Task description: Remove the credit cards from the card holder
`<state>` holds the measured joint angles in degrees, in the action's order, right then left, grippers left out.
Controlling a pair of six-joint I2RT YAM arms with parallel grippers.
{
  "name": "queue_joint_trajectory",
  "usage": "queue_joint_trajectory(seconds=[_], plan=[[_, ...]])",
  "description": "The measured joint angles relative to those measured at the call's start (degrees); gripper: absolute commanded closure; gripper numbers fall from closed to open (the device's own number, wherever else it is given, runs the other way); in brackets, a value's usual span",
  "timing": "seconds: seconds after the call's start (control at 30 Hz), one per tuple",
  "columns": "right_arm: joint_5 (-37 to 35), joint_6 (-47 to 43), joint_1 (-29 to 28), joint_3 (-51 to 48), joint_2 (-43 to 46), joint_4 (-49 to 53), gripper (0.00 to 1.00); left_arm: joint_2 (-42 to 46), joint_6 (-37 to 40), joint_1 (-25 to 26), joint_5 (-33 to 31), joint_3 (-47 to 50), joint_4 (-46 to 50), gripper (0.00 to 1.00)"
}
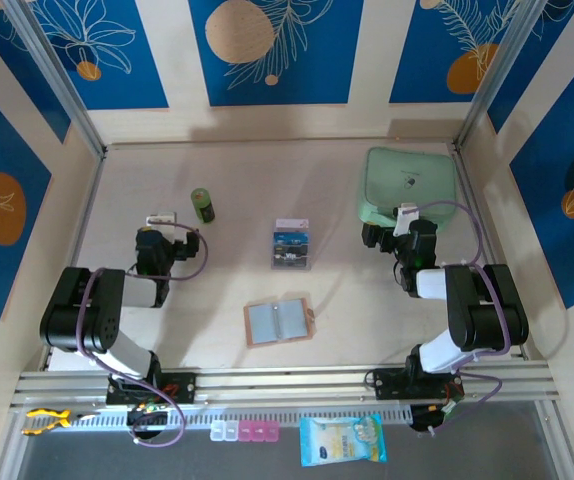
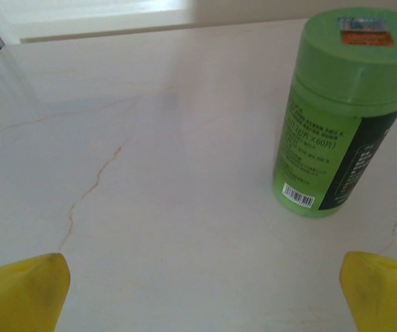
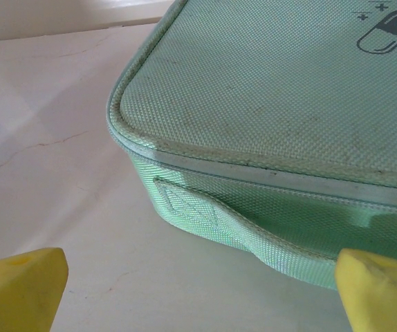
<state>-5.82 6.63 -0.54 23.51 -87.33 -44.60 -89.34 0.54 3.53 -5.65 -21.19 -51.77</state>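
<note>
**Mid-bench, the card holder lies open; both tools stand wide and well away**

Across the pale bench (image 1: 217, 290) the two arms sit folded back toward their bases. The left tool (image 1: 159, 218) is spread wide, with yellow fingertips (image 2: 19, 294) apart over bare surface. The right tool (image 1: 404, 216) is just as wide, fingertips (image 3: 378, 294) apart, and neither holds anything.

The card holder (image 1: 279, 322) lies flat between the arms near the front edge, grey-blue pockets up. Beyond it, near but apart, a clear tray (image 1: 274, 262) carries small printed blue and dark rectangles that look like the credit cards (image 1: 290, 243). Whether any pocket has a card inside is too small to tell from above.

If one remains, the sound way is probably to press one tool on the tan border so the booklet cannot slide or fold. The other tool would then come in low, narrow onto the card's exposed edge, and draw it along the pocket's opening rather than upward.

The mint-green case (image 1: 410, 185) is the biggest obstacle. Its zipped side and strap sit directly ahead of the right tool, so that arm likely needs to back off before turning inward. The green bottle (image 1: 202, 205) stands upright just ahead and right of the left tool, where a careless inward swing could topple it. Below the front rail lie a blue packet (image 1: 342, 440) and small pink and white boxes (image 1: 245, 431), clear of the work.
</note>
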Motion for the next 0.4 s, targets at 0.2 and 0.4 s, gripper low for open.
queue_joint_trajectory(seconds=[0.2,0.4], plan=[[0.0,0.02,0.0,0.0,0.0,0.02,0.01,0.0,1.53,0.81,0.24,0.0,-0.13,0.0],[0.0,0.0,0.0,0.0,0.0,-0.07,0.01,0.0,2.45,1.01,0.79,0.0,-0.15,0.0]])
